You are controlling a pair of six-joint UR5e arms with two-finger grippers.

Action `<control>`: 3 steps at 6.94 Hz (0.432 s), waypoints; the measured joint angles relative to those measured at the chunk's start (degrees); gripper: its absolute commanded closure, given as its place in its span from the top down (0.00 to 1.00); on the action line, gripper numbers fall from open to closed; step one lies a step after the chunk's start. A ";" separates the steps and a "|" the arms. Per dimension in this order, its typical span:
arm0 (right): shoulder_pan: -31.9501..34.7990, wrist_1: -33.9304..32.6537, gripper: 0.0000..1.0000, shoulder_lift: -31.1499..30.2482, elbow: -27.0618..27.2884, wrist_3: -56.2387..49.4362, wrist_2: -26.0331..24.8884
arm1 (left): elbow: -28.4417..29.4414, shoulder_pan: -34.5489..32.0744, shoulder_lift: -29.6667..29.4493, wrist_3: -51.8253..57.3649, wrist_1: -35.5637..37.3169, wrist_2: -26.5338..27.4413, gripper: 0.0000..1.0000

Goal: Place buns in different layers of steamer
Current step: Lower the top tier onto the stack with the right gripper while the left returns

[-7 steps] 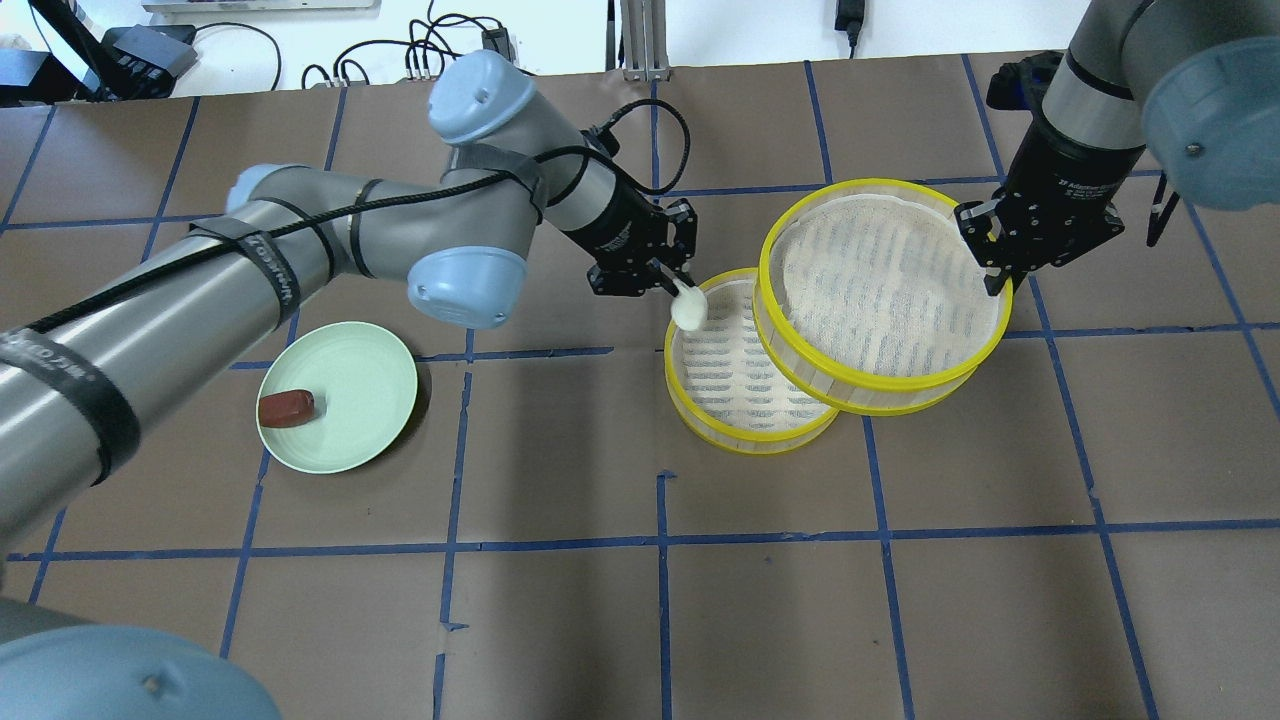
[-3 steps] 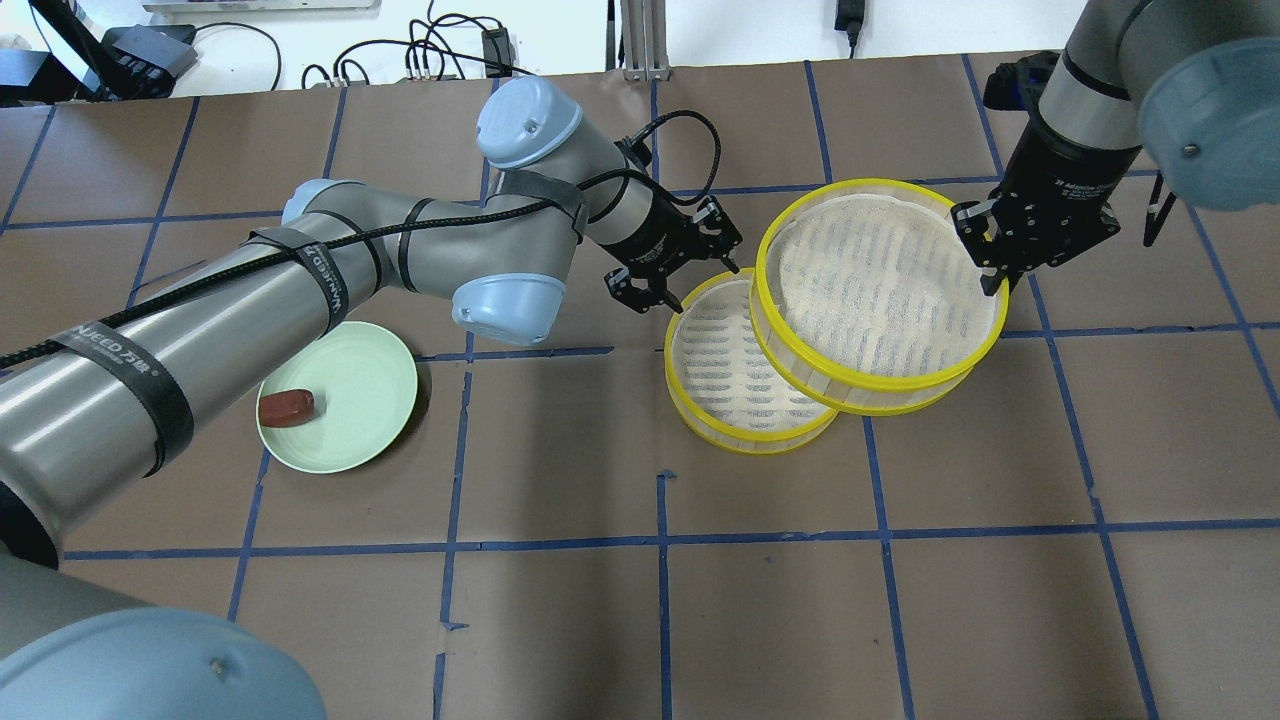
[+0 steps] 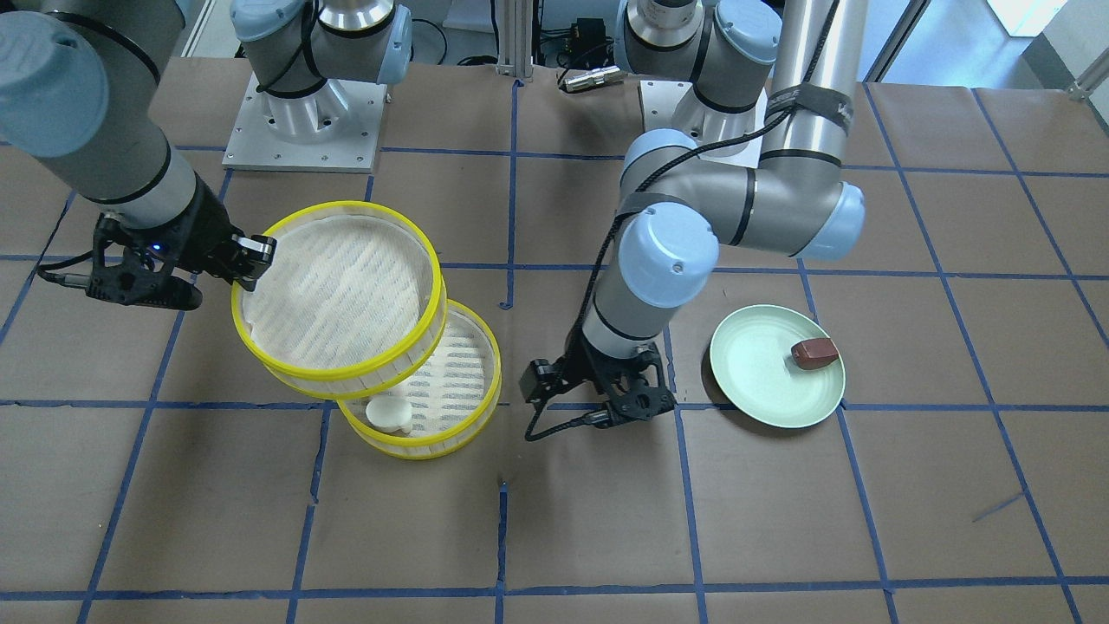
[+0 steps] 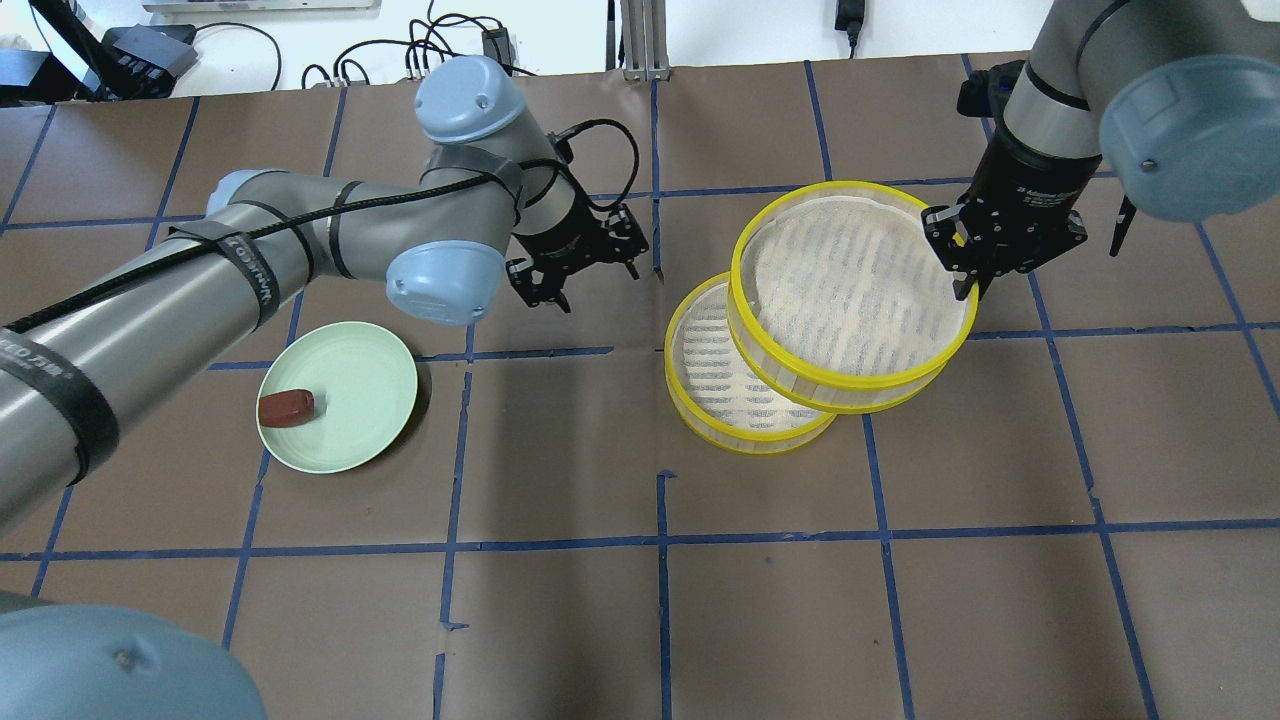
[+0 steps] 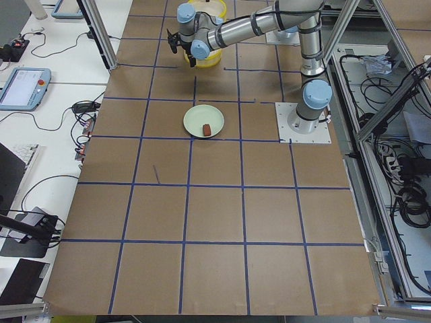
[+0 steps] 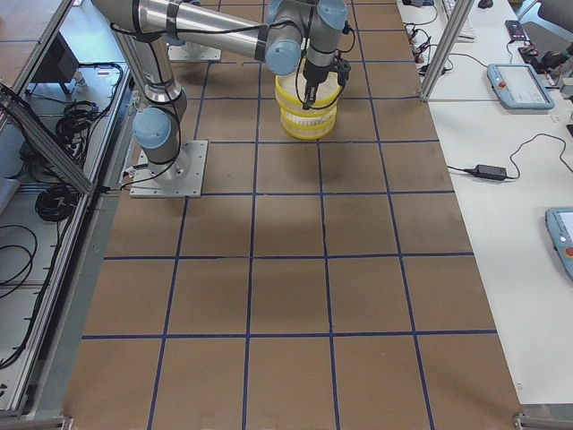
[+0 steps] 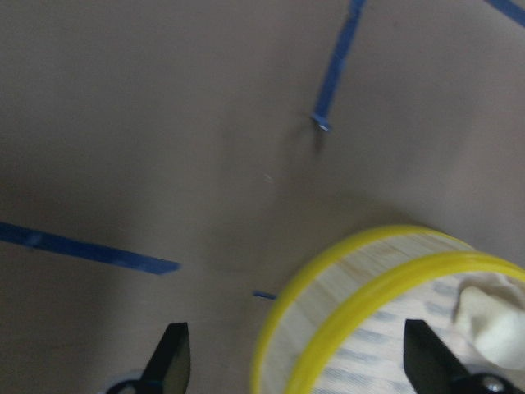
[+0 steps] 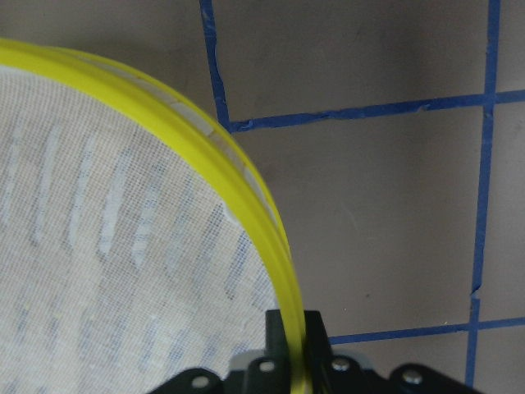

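Observation:
The steamer's upper tier point(image 4: 850, 290) is offset over the lower tier point(image 4: 715, 375), covering most of it. My right gripper point(image 4: 968, 283) is shut on the upper tier's yellow rim, as the right wrist view point(image 8: 289, 324) shows. The white bun point(image 3: 388, 413) lies in the lower tier point(image 3: 459, 373); it also shows in the left wrist view point(image 7: 492, 324) and is hidden in the overhead view. My left gripper point(image 4: 592, 283) is open and empty, left of the steamer. The reddish-brown bun point(image 4: 286, 408) lies on the pale green plate point(image 4: 360, 385).
The table is brown paper with a blue tape grid. The two arm bases point(image 3: 303, 113) stand at the robot's side of the table. Cables and boxes point(image 4: 430, 55) lie beyond the far edge.
My left gripper let go of the white bun into the lower tier and drew back to the left. My right gripper slid the upper tier leftward over the lower tier.

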 measured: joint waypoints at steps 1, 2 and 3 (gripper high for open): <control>2.16 -1.71 0.08 1.27 0.61 2.73 0.05 | -0.36 3.07 1.01 6.90 -3.73 4.39 0.92; 3.70 -4.23 0.08 2.42 2.01 4.70 0.10 | -0.78 6.00 1.81 13.83 -6.33 8.55 0.92; 4.42 -7.68 0.08 3.47 4.05 5.74 0.12 | -1.74 9.84 3.38 20.94 -8.06 11.26 0.92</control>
